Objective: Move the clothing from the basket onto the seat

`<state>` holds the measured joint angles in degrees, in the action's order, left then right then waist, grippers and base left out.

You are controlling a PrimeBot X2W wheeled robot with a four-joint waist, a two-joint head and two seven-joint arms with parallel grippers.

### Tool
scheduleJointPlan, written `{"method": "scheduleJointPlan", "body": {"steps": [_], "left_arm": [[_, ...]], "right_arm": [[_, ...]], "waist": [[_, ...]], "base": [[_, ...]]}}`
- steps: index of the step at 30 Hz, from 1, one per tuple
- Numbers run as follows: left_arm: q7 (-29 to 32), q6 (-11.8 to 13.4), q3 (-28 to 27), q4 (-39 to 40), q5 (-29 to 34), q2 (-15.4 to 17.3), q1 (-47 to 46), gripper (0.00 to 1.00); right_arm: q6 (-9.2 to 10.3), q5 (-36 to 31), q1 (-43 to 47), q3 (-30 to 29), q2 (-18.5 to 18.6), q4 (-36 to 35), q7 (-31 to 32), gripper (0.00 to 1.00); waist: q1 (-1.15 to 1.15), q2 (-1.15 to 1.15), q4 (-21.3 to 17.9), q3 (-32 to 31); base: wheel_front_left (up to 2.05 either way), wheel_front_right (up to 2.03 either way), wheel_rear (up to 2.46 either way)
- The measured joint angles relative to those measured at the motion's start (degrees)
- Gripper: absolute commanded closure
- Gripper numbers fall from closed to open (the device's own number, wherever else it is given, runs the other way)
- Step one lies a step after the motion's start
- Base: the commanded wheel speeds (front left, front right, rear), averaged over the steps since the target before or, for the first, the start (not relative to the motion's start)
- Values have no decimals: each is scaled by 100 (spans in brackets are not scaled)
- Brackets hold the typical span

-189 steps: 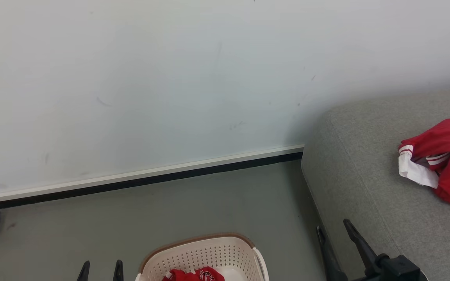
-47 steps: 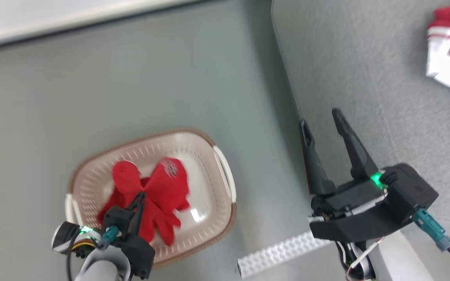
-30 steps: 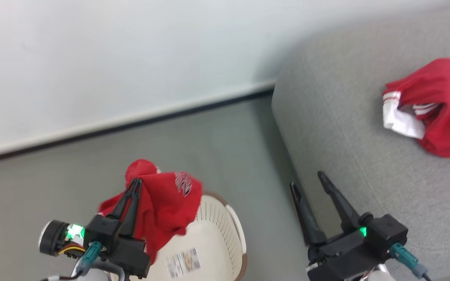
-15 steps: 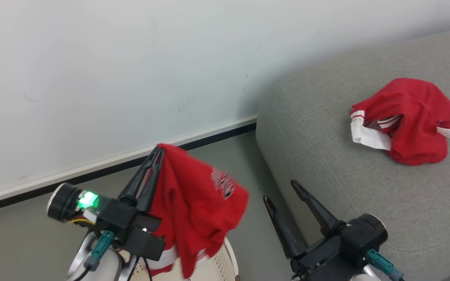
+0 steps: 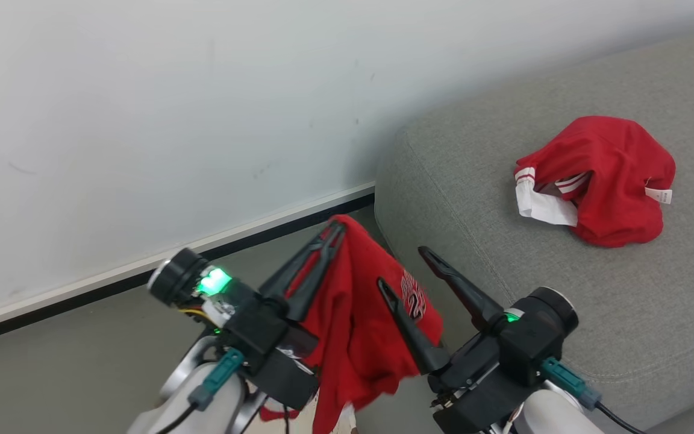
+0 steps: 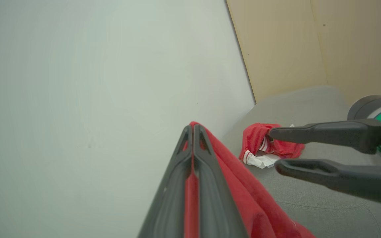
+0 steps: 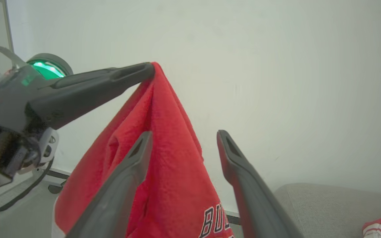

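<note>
My left gripper (image 5: 336, 228) is shut on the top fold of a red piece of clothing (image 5: 359, 325) with a black-and-white letter logo, which hangs from it above the floor beside the seat (image 5: 503, 313). The left wrist view shows its fingers (image 6: 193, 127) pinching the red cloth (image 6: 243, 188). My right gripper (image 5: 403, 267) stands open close beside the hanging clothing, holding nothing; in its own view the right gripper (image 7: 184, 134) frames the cloth (image 7: 170, 172). Another piece of red-and-white clothing (image 5: 600, 181) lies crumpled on the grey seat. The basket is hidden below my arms.
A white wall (image 5: 172, 120) with a white-and-black baseboard (image 5: 112, 283) runs behind, with grey floor (image 5: 82, 367) in front of it. A beige panel (image 6: 293, 46) stands behind the seat (image 6: 316, 205) in the left wrist view.
The left gripper has carried the red clothing up out of the basket and to the right, toward the seat and next to the right gripper. The head view has shifted too.
</note>
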<state>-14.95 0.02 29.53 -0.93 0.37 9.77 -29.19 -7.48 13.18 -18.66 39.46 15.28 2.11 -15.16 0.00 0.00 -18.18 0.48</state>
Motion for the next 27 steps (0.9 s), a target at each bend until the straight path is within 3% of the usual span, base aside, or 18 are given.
{"method": "scheduleJointPlan", "body": {"steps": [13, 14, 15, 16, 17, 27], "left_arm": [[0, -179, 545, 16, 169, -232, -338, 100], [0, -178, 568, 30, 170, -235, -363, 100], [0, -177, 580, 43, 170, -236, -371, 100], [0, -177, 592, 45, 170, -235, -371, 100], [0, -177, 606, 34, 170, -234, -371, 100], [144, -245, 661, -245, -8, -215, -369, 100]], "right_arm": [[0, 90, -65, 89, -59, 454, 0, 0], [0, 90, -63, 89, -57, 463, 0, 11], [0, 89, -56, 92, -57, 467, 0, 45], [0, 89, -50, 94, -57, 466, 0, 64], [0, 83, -47, 97, -55, 467, 0, 100], [0, 244, 25, 112, -29, 533, 0, 100]], "waist": [[0, 0, -58, -33], [0, 0, -60, -34], [0, 0, -62, -36], [0, 0, -64, -37], [0, 0, -66, -38], [0, 0, -71, -32]], "base": [[0, 0, 0], [0, 0, 0], [0, 0, 0], [0, 0, 0], [0, 0, 0], [0, 0, 0]]}}
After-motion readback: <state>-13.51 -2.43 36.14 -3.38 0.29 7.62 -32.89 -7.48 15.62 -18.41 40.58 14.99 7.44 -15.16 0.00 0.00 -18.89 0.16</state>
